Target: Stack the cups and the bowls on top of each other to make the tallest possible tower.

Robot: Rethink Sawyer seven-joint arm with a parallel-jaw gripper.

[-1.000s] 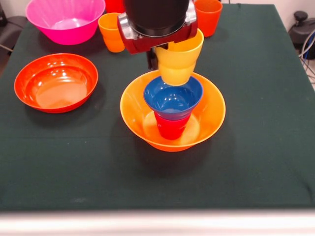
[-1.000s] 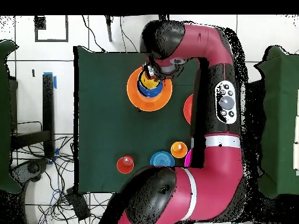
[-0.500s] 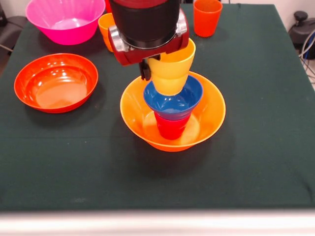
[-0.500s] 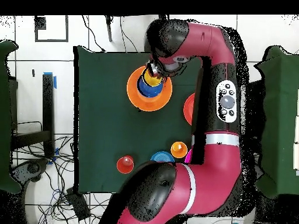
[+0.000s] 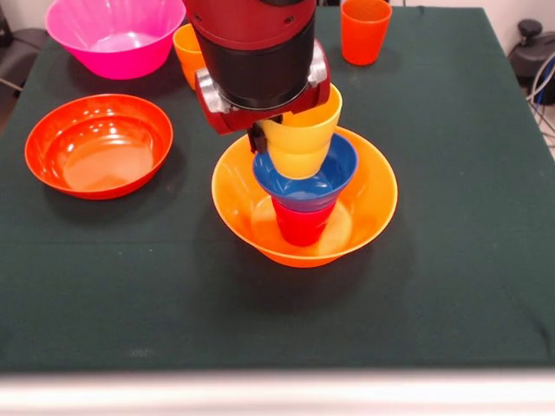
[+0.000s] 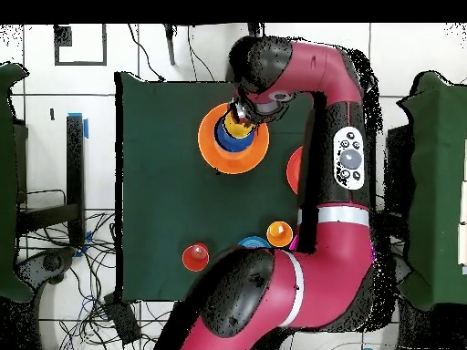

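The tower stands at mid-table: a big yellow-orange bowl (image 5: 375,195) as base, a red cup (image 5: 302,224) upright in it, and a small dark blue bowl (image 5: 334,178) on the cup. My gripper (image 5: 274,135) is shut on the rim of a yellow cup (image 5: 303,139). It holds the cup upright with its bottom down inside the blue bowl. One dark finger (image 5: 257,137) shows outside the cup's left wall. In the overhead view the yellow cup (image 6: 237,127) lies over the blue bowl (image 6: 225,140) and the big bowl (image 6: 212,153), under my wrist (image 6: 258,91).
A wide orange-red bowl (image 5: 98,145) sits at the left and a big pink bowl (image 5: 115,33) at the far left. An orange-yellow cup (image 5: 187,54) stands behind my arm and an orange cup (image 5: 364,29) at the far right. A light blue bowl (image 6: 246,243) peeks from under the arm.
My gripper has come down and slightly toward the camera with the yellow cup. The cup's bottom went from above the blue bowl's rim to inside the bowl.
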